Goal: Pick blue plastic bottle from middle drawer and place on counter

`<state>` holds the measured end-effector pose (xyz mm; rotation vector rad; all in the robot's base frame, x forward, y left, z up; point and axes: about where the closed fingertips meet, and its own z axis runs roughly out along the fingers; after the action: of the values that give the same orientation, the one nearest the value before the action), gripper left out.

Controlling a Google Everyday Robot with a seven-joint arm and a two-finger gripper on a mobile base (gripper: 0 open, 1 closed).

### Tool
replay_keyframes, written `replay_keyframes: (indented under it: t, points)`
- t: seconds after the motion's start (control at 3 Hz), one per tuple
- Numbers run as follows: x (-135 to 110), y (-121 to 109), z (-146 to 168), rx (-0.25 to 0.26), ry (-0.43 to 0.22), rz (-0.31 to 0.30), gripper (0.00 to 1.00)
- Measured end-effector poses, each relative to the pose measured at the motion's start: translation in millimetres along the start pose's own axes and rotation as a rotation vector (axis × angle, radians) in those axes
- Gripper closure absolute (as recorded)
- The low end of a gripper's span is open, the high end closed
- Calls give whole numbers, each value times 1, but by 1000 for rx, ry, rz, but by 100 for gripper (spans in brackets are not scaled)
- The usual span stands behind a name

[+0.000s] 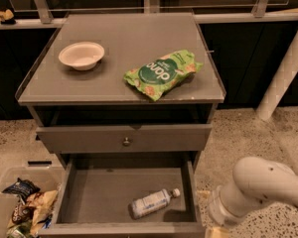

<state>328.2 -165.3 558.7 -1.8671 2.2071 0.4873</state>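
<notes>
**Bottle in open drawer, arm at near right**

The blue plastic bottle (151, 202) lies on its side in the middle drawer (97, 192), which is pulled open. It sits right of centre and towards the near edge, with its white cap pointing right. The counter (139, 33) carries a pale bowl (81, 55) at far left and a green snack bag (163, 73) right of centre, the two well apart. The white arm (260, 185) enters from the near right, beside the drawer's right wall. The gripper (214, 231) is at the bottom edge, mostly cut off, and it is open. It is apart from the bottle.
</notes>
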Motion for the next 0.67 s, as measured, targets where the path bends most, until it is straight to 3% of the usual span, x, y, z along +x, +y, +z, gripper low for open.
replay_keyframes:
  t: [0.33,0.67]
  points:
    - [9,-58,22,-75,26,-41,0]
    - [3,-97,38,-75,39,-121,0]
